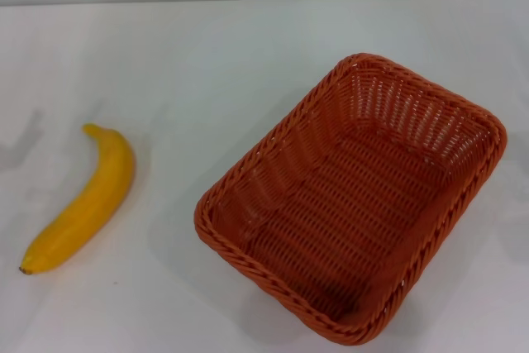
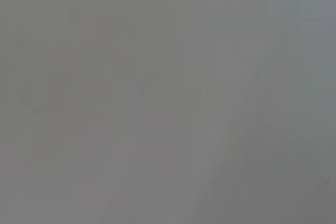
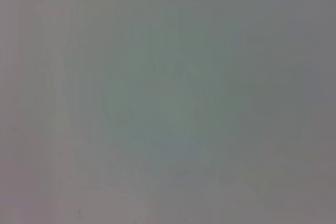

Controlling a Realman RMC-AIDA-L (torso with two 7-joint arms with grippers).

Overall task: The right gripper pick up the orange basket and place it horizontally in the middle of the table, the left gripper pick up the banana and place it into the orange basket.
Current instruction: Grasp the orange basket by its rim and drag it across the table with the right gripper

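Orange basket (image 1: 351, 200) sits on the white table (image 1: 207, 64), right of centre, upright and empty. Its long axis runs on a diagonal, one corner toward the near edge, one toward the far right. Judged against the task, it lies skewed and off to the side, so it has yet to be squared up in the middle.

Banana (image 1: 83, 202) lies flat on the left side of the table, well apart from the basket, stem end farther away, dark tip nearer. The bare strip between the two looks like the likely landing spot for the basket.

Neither gripper appears in the head view; no arm is over the table. Both wrist views show only a featureless grey blur, nothing to identify. Finger state of the left and right grippers: cannot tell, since neither is seen.

Surface: matte white, unmarked, soft shadows under the basket and the banana. Faint grey smudges of shadow at the far left edge. Beyond the table's back edge, a plain pale wall band. Nothing else in sight.
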